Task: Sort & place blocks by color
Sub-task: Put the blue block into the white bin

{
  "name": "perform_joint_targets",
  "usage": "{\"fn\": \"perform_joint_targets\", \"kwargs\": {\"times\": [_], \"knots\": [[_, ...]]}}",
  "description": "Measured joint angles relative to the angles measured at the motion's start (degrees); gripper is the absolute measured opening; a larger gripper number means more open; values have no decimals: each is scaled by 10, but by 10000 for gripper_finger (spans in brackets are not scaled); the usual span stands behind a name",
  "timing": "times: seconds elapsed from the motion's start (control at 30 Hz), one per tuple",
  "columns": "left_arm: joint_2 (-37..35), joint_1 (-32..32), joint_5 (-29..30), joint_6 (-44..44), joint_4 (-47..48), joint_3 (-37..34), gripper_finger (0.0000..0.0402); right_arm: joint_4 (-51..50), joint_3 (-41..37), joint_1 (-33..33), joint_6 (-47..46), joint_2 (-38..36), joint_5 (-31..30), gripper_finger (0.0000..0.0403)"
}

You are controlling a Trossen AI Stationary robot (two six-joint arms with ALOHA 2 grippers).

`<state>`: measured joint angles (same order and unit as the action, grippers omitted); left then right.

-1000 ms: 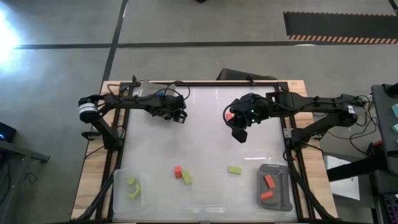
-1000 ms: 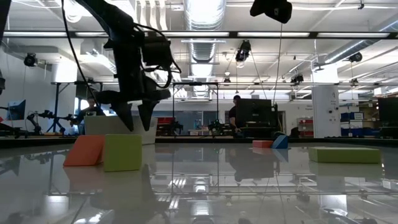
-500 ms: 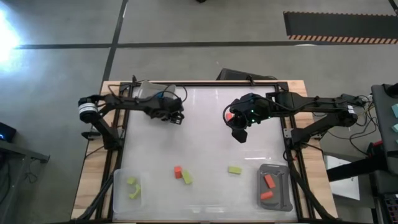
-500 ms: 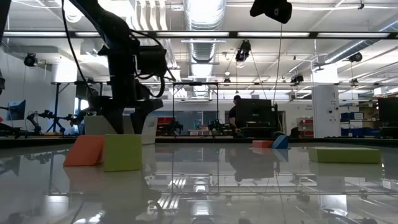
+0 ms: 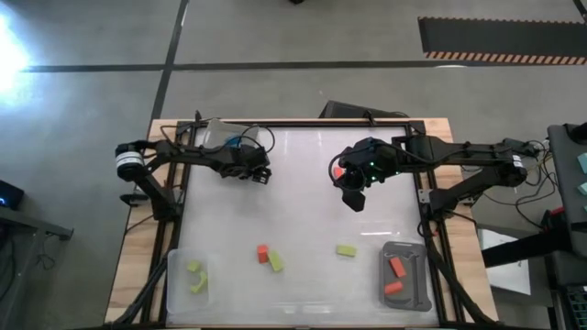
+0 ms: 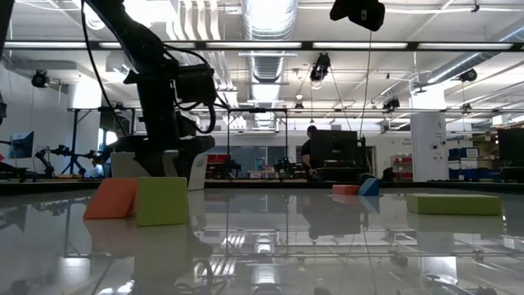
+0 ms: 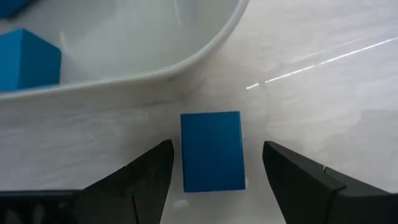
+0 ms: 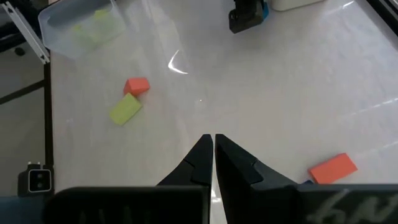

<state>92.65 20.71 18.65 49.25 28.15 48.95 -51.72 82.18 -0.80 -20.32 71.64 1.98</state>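
Left end effector (image 7: 214,171) low over the surface, fingers wide apart, blue block (image 7: 212,151) between them, ungripped.

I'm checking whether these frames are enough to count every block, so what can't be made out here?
- Left wrist view: a second blue block inside the white-rimmed tray is cut off by the picture's edge, and another in the tray shows only in part at the top left corner.
- High view: the left gripper covers the small blue rectangular block between its open fingers.
- Low view: the orange block is partly hidden by the yellow-green block.
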Motion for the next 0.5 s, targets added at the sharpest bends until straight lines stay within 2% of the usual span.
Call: {"fn": "perform_joint_targets", "kwargs": {"times": [0.17, 0.5], "knots": [[0, 1, 4, -1, -2, 0, 223, 0, 0, 0, 0, 0, 0, 9], [0, 1, 4, -1, -3, 0, 134, 0, 0, 0, 0, 0, 0, 9]]}}
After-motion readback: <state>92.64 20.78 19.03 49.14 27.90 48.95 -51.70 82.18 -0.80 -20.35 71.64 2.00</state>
